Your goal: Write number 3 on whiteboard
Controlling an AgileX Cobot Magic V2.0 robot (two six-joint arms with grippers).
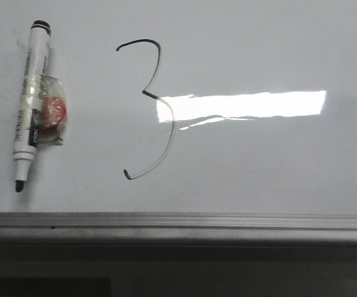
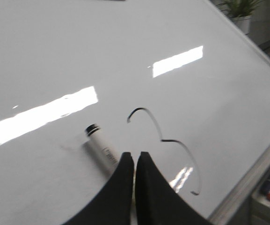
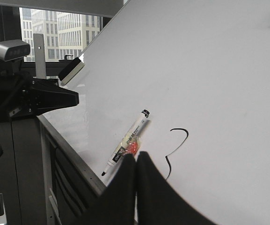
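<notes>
Pressing together – both fingers [image 2: 135, 161] empty, marker [image 1: 31, 102] loose

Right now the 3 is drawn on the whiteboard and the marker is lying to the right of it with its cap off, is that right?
Not quite: the marker lies to the left of the number 3, as the front view shows. The rest holds: the digit is drawn on the whiteboard and the marker's tip is uncapped.

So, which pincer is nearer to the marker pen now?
Left, as far as the wrist views show. The shut left pincer hangs almost over the marker pen. The shut right pincer views the pen from farther off.
</notes>
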